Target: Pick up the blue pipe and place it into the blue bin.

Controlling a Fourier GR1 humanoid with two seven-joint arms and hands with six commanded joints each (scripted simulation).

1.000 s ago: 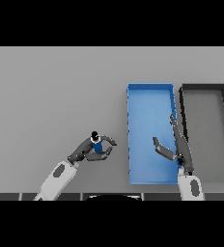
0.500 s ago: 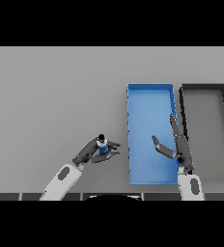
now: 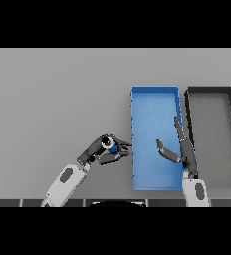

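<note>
The blue pipe [image 3: 111, 146] is a short blue tube with a pale ring-shaped end. My left hand [image 3: 98, 150] has its fingers and thumb curled round it and holds it just left of the blue bin [image 3: 155, 97], close to the bin's left wall. My right hand [image 3: 183, 149] is over the blue bin's right side with its fingers straight and its thumb spread, holding nothing.
A black bin [image 3: 210, 91] stands right beside the blue bin on its right. The grey table [image 3: 53, 94] stretches wide to the left and far side.
My left hand has carried the blue pipe to the right, closer to the blue bin's left wall. My right hand has stayed over the blue bin.
</note>
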